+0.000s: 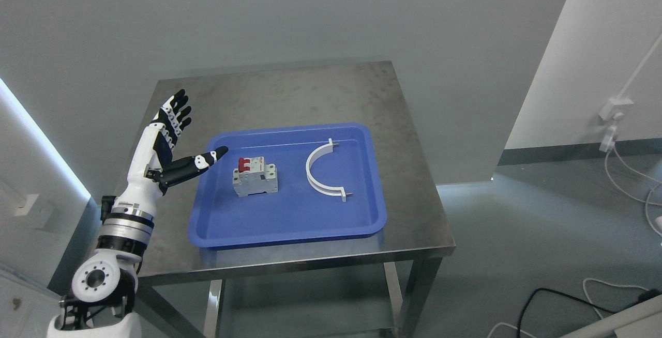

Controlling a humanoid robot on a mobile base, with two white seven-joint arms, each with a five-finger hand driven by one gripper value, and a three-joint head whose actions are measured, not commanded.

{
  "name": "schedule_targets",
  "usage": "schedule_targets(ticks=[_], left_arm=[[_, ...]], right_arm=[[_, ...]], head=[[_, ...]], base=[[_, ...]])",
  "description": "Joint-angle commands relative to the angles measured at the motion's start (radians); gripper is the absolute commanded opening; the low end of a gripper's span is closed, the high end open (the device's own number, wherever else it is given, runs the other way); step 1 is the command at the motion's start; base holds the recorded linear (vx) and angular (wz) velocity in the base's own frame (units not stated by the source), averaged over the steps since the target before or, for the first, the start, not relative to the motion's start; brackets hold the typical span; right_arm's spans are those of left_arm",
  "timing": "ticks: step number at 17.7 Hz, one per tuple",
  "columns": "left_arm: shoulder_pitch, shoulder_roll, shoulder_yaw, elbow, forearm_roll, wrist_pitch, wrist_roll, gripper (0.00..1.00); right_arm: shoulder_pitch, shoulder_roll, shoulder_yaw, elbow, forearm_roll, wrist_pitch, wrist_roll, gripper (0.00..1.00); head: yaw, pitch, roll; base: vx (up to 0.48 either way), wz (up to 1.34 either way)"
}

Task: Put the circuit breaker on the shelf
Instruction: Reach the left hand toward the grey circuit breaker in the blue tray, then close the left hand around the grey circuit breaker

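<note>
The left hand [168,141] is raised over the left part of the bench [289,90], its arm coming up from the lower left corner of the head view. The hand is spread and holds nothing: the four fingers [176,110] point up and away, close together, while the thumb [199,163] sticks out sideways to the right, its dark tip reaching over the left rim of the blue tray [289,224]. Just beyond that thumb tip, apart from it, sits the circuit breaker [255,177], a grey block with red switches on top, resting on the tray floor in the left half. Further right in the same tray lies a white curved bracket [321,171], a half ring that opens toward the right, well apart from the breaker. The tray lies toward the front of the steel bench, whose back part is bare metal. Past the bench on the right the grey floor [517,234] shows, with white and black cables [620,167] trailing across it.
</note>
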Motion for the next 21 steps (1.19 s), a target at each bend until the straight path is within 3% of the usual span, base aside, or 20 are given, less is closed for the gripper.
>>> schedule_targets(ticks=[1,3,6,11,14,17,21], left_arm=[[-0.043,0.165,-0.071,0.056,-0.119,0.001,-0.161,1.0],[-0.034,0.214,-0.072,0.056,-0.119,0.001,-0.287,1.0],[-0.037,0.211,-0.101,0.071,-0.212,0.001,-0.309,0.99],[-0.046,0.086,-0.134,0.144,-0.416,0.003,-0.311,0.97],[-0.046,0.043,-0.141,0.151,-0.458,0.003,-0.312,0.92],[-0.06,0.006,-0.137,0.154,-0.49,0.004,-0.315,0.79],[-0.084,-0.049,-0.095,0.155,-0.49,0.004,-0.315,0.52]], right_arm=[[0.0,-0.017,0.02,0.0,0.0,0.059,0.0,1.0],[0.0,-0.017,0.02,0.0,0.0,0.059,0.0,1.0],[0.0,-0.017,0.02,0.0,0.0,0.059,0.0,1.0],[0.0,-0.017,0.02,0.0,0.0,0.059,0.0,1.0],[0.0,-0.017,0.02,0.0,0.0,0.059,0.0,1.0],[0.0,-0.017,0.02,0.0,0.0,0.059,0.0,1.0],[0.0,-0.017,0.02,0.0,0.0,0.059,0.0,1.0]], head=[[0.0,0.0,0.0],[0.0,0.0,0.0],[0.0,0.0,0.0],[0.0,0.0,0.0],[0.0,0.0,0.0],[0.0,0.0,0.0],[0.0,0.0,0.0]], base=[[0.0,0.0],[0.0,0.0],[0.0,0.0],[0.0,0.0],[0.0,0.0],[0.0,0.0],[0.0,0.0]])
